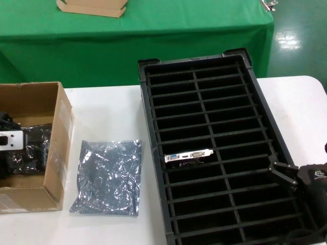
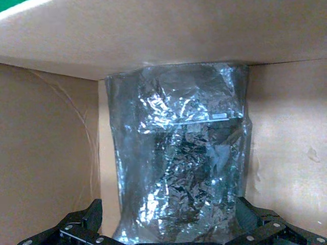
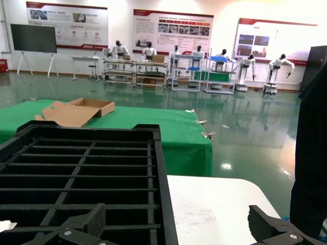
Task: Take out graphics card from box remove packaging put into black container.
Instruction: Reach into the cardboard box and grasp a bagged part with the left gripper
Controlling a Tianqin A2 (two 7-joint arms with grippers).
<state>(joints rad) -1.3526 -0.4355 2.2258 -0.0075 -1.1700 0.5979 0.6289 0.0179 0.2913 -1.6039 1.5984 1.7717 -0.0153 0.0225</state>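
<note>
The left gripper [image 2: 166, 232] sits down inside the box [image 1: 53, 153] at 9 o'clock on the white table [image 1: 110, 109], its fingers [image 2: 84, 224] spread wide either side of a bagged card [image 2: 179, 168] that lies flat on the box's cardboard bottom; they flank the wrinkled silver bag without visibly pinching it. The box walls hem the gripper in on three sides.

Just beside the box, toward 7 o'clock, an emptied bag [image 1: 107, 176] lies flat on the table, between box and crate.

The right gripper [image 1: 281, 173] hovers at 4 o'clock over the near right edge of the crate [image 1: 153, 127], jaws apart and holding nothing; its wrist view shows one finger over the crate's slots, the other over the white table.

The card [image 1: 188, 155] stands on edge in a slot of the crate's left column, near the middle, bracket up with its blue and white ports showing.

Beyond the white table, at 12 o'clock, a green-draped table [image 1: 168, 30] carries a flat tan tray [image 1: 92, 7]. The floor [image 3: 240, 132] is glossy green; far off stand racks, other robots, wall posters [image 3: 171, 30] and a dark screen [image 3: 33, 38].
</note>
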